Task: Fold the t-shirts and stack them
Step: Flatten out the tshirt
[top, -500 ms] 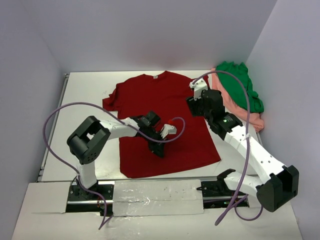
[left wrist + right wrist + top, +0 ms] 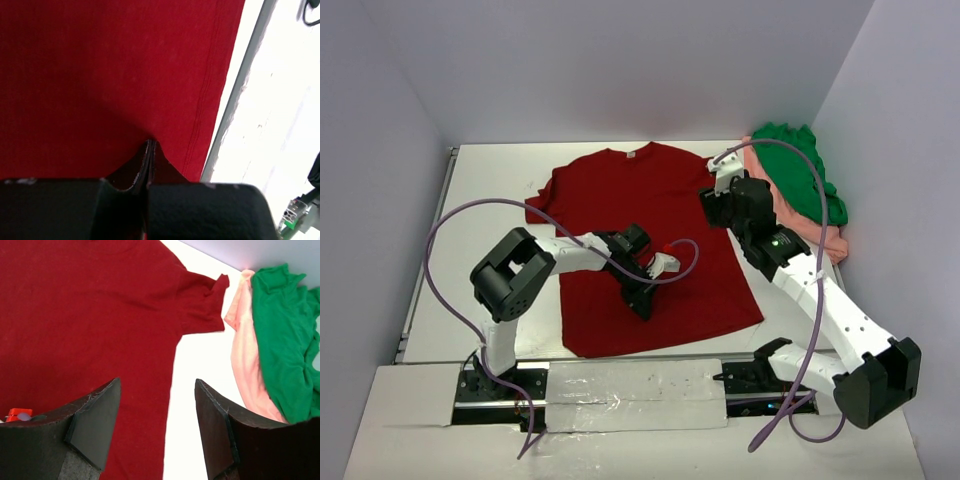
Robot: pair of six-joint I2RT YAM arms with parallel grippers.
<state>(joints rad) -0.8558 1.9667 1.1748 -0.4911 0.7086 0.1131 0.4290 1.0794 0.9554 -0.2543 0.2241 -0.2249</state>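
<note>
The dark red t-shirt (image 2: 620,190) lies spread flat on the white table, its pale neck label (image 2: 633,153) at the far side. My left gripper (image 2: 645,305) is low on the shirt's lower part near the hem. In the left wrist view the left gripper (image 2: 150,142) is shut, pinching a small pucker of the red cloth (image 2: 100,75). My right gripper (image 2: 712,205) hovers open over the shirt's right edge (image 2: 90,315); nothing lies between the fingers of the right gripper (image 2: 157,381). The green t-shirt (image 2: 795,165) (image 2: 285,330) lies crumpled on the salmon pink t-shirt (image 2: 800,225) (image 2: 247,360) at the back right.
The white table (image 2: 490,180) is enclosed by pale walls on the left, back and right. A metal rail (image 2: 620,380) with both arm bases runs along the near edge. Purple cables (image 2: 450,215) loop over each arm. The table's front edge (image 2: 235,100) runs just beyond the hem.
The left gripper has shut on the red cloth, and its arm has shifted slightly rightward. The right arm has moved a little toward the back right, still open.
</note>
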